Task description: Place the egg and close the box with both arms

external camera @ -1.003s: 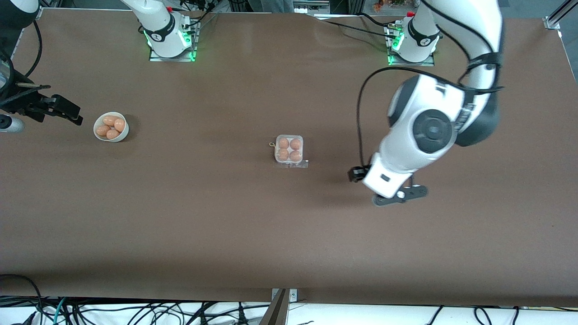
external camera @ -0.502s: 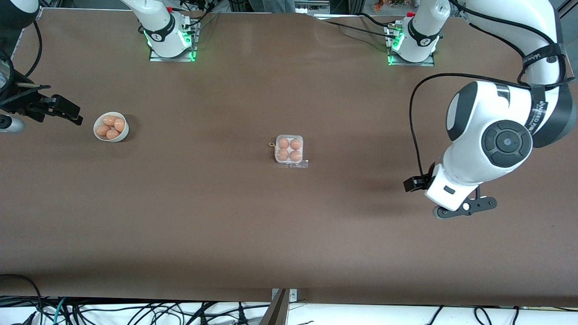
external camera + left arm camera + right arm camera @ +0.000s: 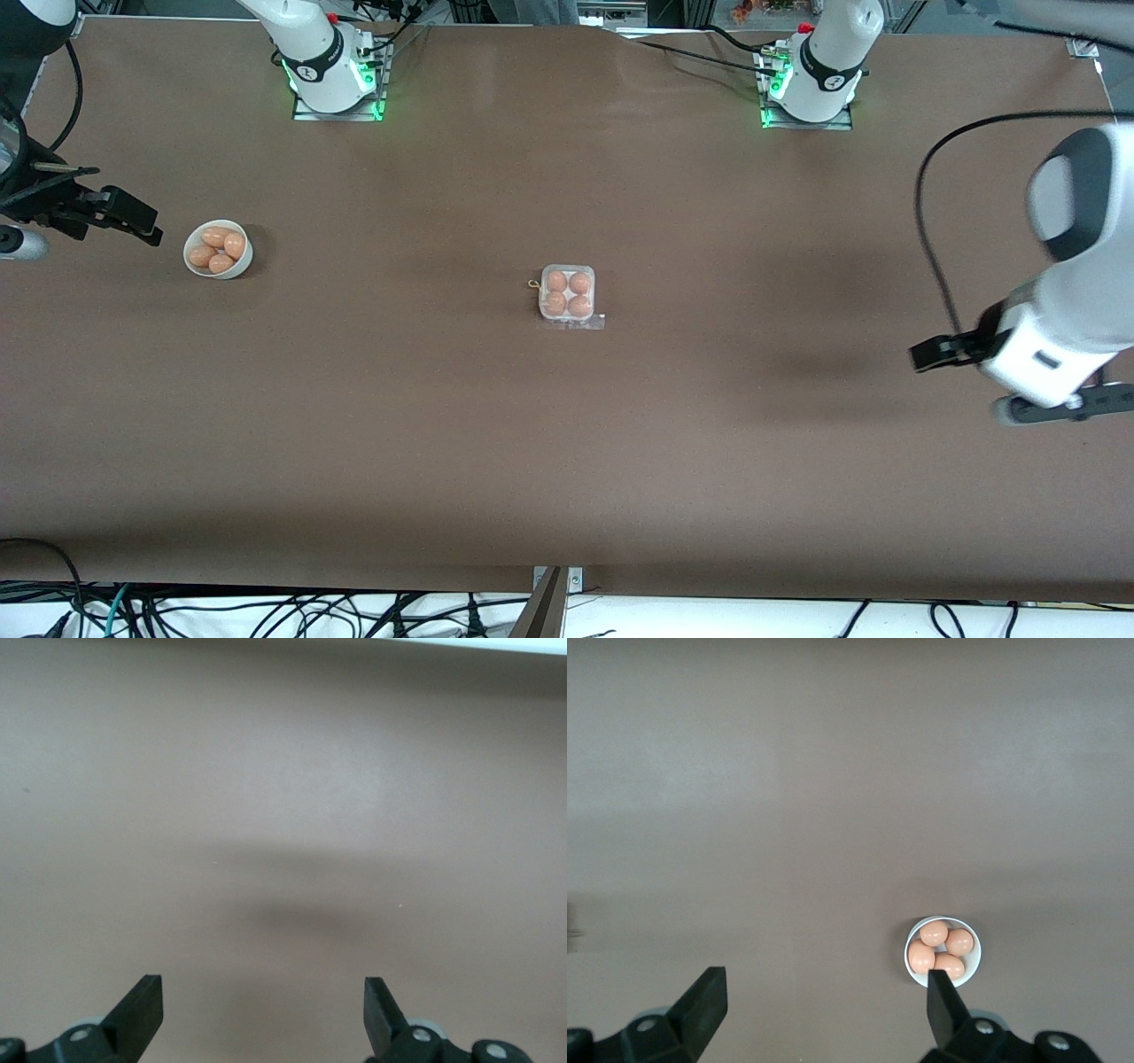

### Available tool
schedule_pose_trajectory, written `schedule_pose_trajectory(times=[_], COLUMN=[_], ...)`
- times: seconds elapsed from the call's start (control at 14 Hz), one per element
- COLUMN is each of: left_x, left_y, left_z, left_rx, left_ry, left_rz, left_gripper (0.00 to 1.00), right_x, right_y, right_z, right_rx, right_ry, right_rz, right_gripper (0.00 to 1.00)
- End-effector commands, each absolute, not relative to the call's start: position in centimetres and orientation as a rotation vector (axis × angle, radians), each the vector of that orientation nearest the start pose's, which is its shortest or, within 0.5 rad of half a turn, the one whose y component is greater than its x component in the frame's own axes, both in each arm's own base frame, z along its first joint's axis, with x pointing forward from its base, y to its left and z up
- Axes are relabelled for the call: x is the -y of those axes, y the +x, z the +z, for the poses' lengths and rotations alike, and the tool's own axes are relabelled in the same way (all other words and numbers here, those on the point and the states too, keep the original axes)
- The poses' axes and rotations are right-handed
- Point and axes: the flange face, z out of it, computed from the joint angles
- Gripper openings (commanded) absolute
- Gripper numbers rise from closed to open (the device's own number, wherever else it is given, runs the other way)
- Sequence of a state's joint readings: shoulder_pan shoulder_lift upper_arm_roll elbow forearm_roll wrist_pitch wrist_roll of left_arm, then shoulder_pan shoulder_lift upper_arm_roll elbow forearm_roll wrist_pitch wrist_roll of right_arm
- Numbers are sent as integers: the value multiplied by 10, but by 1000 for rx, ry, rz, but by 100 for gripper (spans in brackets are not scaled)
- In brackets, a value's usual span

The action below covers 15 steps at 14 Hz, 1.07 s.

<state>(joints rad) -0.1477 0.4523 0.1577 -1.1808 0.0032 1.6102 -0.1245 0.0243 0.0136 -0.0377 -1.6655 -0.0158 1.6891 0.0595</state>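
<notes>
The box point(image 3: 567, 297) sits at the middle of the table with four orange-brown eggs point(image 3: 567, 293) in its cells; its clear lid seems to lie over them. My left gripper point(image 3: 1059, 408) hangs over bare table near the left arm's end, open and empty, and its wrist view point(image 3: 263, 992) shows only brown tabletop. My right gripper point(image 3: 133, 223) is at the right arm's end, beside the white bowl, open and empty point(image 3: 824, 992). No egg is held.
A round white bowl point(image 3: 244, 264) with several eggs stands near the right arm's end; it also shows in the right wrist view point(image 3: 976, 957). Both arm bases stand along the table's edge farthest from the front camera. Cables hang below the nearest edge.
My left arm has swung away from the box toward its own end of the table. The right arm, the box and the bowl have not moved.
</notes>
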Motion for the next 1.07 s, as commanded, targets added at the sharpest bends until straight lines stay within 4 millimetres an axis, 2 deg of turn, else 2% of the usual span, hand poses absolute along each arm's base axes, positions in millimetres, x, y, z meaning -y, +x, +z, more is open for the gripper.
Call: schedule_pose_trajectory(times=[0.0,0.07,0.29,0.64,1.0], left_x=[-1,-2,-3,-2,-3], left_y=[654,645,617,595,580], left_z=[567,569,556,544,560], left_rx=[111,108,99,105,112], left_ry=[-3095,-3098,-3105,-3115,-3121], left_rz=[6,14,84,34,-58], left_gripper=[100,100,100,100,100], right_x=[10,10,10,10,11], right_y=[567,567,567,567,567], right_z=[588,588,588,588,588], right_rx=[-102,-102,-102,-102,-102], right_ry=[-3151,-3151,-3151,-3151,-3152], right_rz=[-17,-17,-17,-17,-20], right_gripper=[100,100,100,100,100])
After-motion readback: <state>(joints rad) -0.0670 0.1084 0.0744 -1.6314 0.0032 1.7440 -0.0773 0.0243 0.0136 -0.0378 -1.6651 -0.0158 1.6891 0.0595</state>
